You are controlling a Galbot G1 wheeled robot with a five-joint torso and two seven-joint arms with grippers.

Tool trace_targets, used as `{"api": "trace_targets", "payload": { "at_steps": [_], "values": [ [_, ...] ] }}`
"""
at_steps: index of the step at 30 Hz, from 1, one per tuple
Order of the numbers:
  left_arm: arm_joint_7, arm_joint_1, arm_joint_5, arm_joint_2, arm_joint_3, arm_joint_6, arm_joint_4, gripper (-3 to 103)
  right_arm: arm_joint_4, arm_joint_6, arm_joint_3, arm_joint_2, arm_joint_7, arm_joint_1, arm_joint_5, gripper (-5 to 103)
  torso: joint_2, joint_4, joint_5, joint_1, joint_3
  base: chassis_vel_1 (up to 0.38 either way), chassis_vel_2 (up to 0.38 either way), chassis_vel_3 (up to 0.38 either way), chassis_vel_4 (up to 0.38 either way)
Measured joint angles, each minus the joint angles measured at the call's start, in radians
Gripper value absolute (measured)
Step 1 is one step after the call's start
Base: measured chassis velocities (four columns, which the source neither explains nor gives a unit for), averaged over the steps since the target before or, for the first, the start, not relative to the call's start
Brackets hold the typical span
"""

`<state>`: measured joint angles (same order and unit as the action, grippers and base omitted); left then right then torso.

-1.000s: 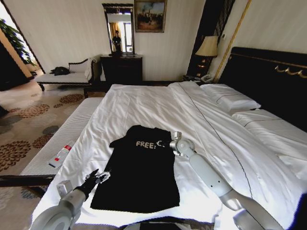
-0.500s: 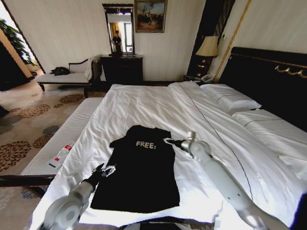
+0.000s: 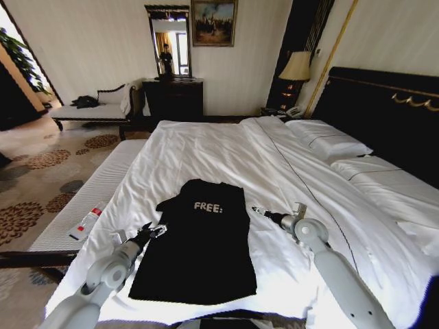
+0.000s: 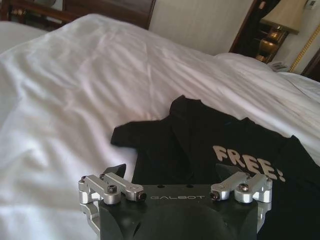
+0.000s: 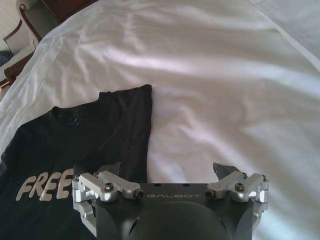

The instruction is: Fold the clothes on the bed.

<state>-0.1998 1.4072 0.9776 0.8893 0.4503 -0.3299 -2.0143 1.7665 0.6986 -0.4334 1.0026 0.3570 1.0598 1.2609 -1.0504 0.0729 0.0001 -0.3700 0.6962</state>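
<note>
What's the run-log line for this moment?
T-shirt: flat on bed, only right sleeve folded in | left gripper: open, at its left edge | right gripper: open, right of it

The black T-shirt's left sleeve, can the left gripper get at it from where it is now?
Probably yes. The left gripper hangs open at the black T-shirt's left edge, with the left sleeve just ahead on the white duvet and nothing between them.

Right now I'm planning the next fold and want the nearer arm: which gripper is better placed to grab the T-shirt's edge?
Probably left. The left gripper, open, sits at the black T-shirt's left edge, while the open right gripper hangs off the shirt's right side, over the white duvet.
</note>
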Motion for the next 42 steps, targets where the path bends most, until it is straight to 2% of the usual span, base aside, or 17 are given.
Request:
{"api": "trace_targets", "payload": {
  "at_steps": [3,13,14,17,18,22,24,30,33,36,37,39,41,42],
  "values": [
    [0.0,-0.06,-0.019,0.001,-0.045,0.013,0.027,103,-0.015,-0.002,0.005,0.011,-0.001,-0.008,0.001,100,0.0,0.0001,0.0,0.0,0.0,0.0,0.0,0.0,0.0],
    [0.029,-0.162,-0.085,0.008,-0.157,0.042,0.119,96,-0.026,-0.003,0.011,0.022,0.003,-0.012,0.003,100,0.0,0.0002,-0.0001,0.0,0.0,0.0,0.0,0.0,0.0],
    [0.033,-0.168,-0.095,0.01,-0.169,0.047,0.126,93,-0.026,-0.003,0.011,0.021,0.003,-0.012,0.003,100,0.0,0.0002,-0.0001,0.0,0.0,0.0,0.0,0.0,0.0],
    [0.035,-0.173,-0.1,0.012,-0.177,0.05,0.132,93,-0.026,-0.003,0.01,0.02,0.003,-0.012,0.004,100,0.0,0.0003,0.0,0.0,0.0,0.0,0.0,0.0,0.0],
    [0.039,-0.185,-0.113,0.017,-0.196,0.054,0.149,86,-0.026,-0.003,0.009,0.016,0.003,-0.012,0.004,100,0.0,0.0003,-0.0001,0.0,0.0,0.0,0.0,0.0,0.0],
    [0.041,-0.197,-0.12,0.023,-0.211,0.058,0.165,85,-0.026,-0.003,0.008,0.013,0.004,-0.011,0.005,100,0.0,0.0,0.0006,0.0,0.0,0.0,0.0,0.0,0.0],
    [0.042,-0.224,-0.128,0.033,-0.23,0.061,0.198,85,-0.022,-0.003,0.006,0.005,0.007,-0.008,0.01,100,0.0,0.0004,-0.0004,0.0,0.0,0.0,0.0,0.0,0.0],
    [0.043,-0.266,-0.149,0.057,-0.265,0.08,0.272,84,-0.016,-0.003,0.005,-0.004,0.018,-0.01,0.023,100,0.0,0.0003,0.0,0.0,0.0,0.0,0.0,0.0,0.0],
    [0.049,-0.277,-0.156,0.065,-0.272,0.087,0.286,80,-0.016,-0.003,0.005,-0.004,0.021,-0.012,0.024,100,0.0,0.0003,0.0,0.0,0.0,0.0,0.0,0.0,0.0],
    [0.057,-0.285,-0.165,0.072,-0.277,0.096,0.3,65,-0.015,-0.002,0.005,-0.004,0.024,-0.008,0.024,100,0.0,0.0003,0.0,0.0,0.0,0.0,0.0,0.0,0.0],
    [0.057,-0.285,-0.165,0.072,-0.277,0.096,0.3,65,-0.015,-0.002,0.005,-0.004,0.024,-0.008,0.024,100,0.0,0.0003,0.0,0.0,0.0,0.0,0.0,0.0,0.0],
    [0.062,-0.286,-0.167,0.072,-0.277,0.098,0.306,55,-0.015,-0.002,0.005,-0.004,0.025,-0.006,0.024,100,0.0,0.0003,0.0,0.0,0.0,0.0,0.0,0.0,0.0],
    [0.065,-0.286,-0.169,0.073,-0.277,0.099,0.308,55,-0.015,-0.002,0.005,-0.003,0.025,-0.006,0.024,100,0.0,0.0003,0.0,0.0,0.0,0.0,0.0,0.0,0.0],
    [0.066,-0.286,-0.17,0.074,-0.277,0.099,0.31,49,-0.015,-0.002,0.005,-0.003,0.026,-0.006,0.024,100,0.0,0.0003,0.0,0.0,0.0,0.0,0.0,0.0,0.0]
  ]
}}
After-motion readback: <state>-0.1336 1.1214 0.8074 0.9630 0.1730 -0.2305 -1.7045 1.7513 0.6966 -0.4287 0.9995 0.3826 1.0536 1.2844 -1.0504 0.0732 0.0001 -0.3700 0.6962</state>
